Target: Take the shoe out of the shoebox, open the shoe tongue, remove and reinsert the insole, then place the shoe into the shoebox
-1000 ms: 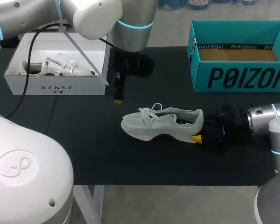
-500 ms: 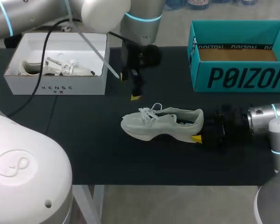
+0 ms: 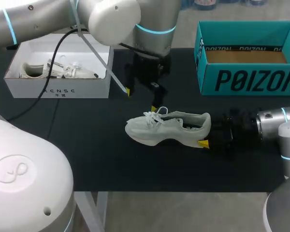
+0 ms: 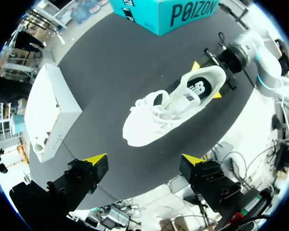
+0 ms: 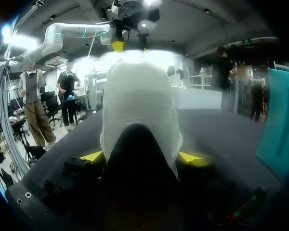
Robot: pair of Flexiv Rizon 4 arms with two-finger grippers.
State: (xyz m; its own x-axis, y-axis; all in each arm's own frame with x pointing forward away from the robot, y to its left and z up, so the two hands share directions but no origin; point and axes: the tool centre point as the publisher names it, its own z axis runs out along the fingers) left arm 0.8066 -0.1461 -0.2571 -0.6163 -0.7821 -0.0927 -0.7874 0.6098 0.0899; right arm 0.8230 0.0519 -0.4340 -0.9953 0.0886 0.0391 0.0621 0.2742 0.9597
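Head view sets the black desk (image 3: 87, 159) under everything. The teal cardboard shoebox (image 3: 246, 79) stands open at 2 o'clock from the desk's middle, and a white cardboard box (image 3: 58, 89) with another pale shoe inside is at 10 o'clock. Near the middle lies the pale grey mesh sneaker (image 3: 166, 128), out of the shoebox and upright on its sole, toe to 9 o'clock and heel to 3 o'clock. The right fingers (image 3: 203, 143) come in from 3 o'clock and clamp the heel from both sides; the right wrist view shows a yellow tip pressed against each flank. The left fingers (image 3: 128, 92) hang spread wide and empty above the white laces (image 3: 154, 116), a little toward 12 o'clock of them. The step in hand looks to be opening the tongue, which sits under those laces and is hard to make out. The left fingers would do best to descend on the 3 o'clock side of the lace knot, where the dark insole (image 4: 195, 89) shows through the collar. They should close on the tongue's top edge alone, not on a lace loop, and then draw it up and toward 9 o'clock. The heel clamp should hold firm throughout, or the light sneaker may lift or tip with the pull.
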